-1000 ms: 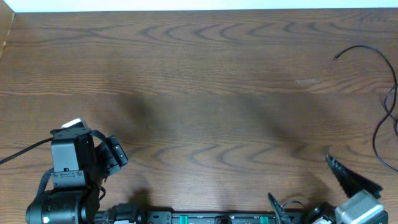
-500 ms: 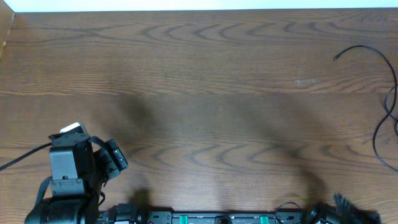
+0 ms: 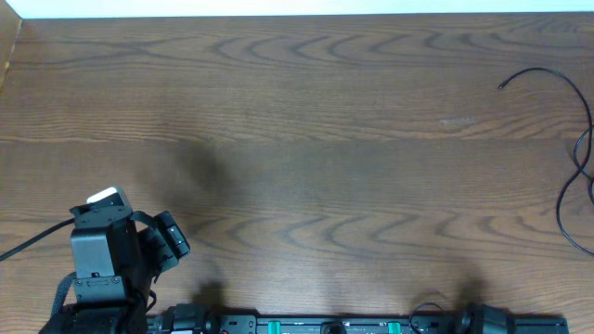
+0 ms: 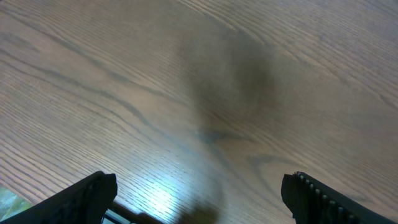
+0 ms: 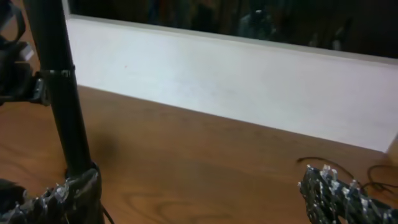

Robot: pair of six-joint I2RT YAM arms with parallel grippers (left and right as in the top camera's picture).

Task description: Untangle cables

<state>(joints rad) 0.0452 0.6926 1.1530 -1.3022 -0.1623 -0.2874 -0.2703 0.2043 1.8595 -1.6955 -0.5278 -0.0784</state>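
Observation:
Thin black cables (image 3: 548, 71) lie at the table's far right edge, one free end pointing left and a loop (image 3: 561, 209) running off the frame. In the right wrist view a short stretch of cable (image 5: 318, 163) shows just beyond the right finger. My right gripper (image 5: 199, 190) is open wide over bare wood with nothing between its fingers. The overhead view shows only a dark sliver of that arm (image 3: 506, 322) at the bottom edge. My left gripper (image 4: 199, 190) is also open and empty, far from the cables, and its arm (image 3: 102, 255) sits at the bottom left.
A wooden table (image 3: 306, 139) fills the overhead view. A white wall (image 5: 236, 81) runs along its far side. A black upright post (image 5: 59, 93) stands at the left of the right wrist view. The arms' base rail (image 3: 325, 325) runs along the table's near edge.
The right arm has pulled back toward the near edge and almost left the overhead view. The left arm has slid slightly toward the near edge. The cables have not moved.

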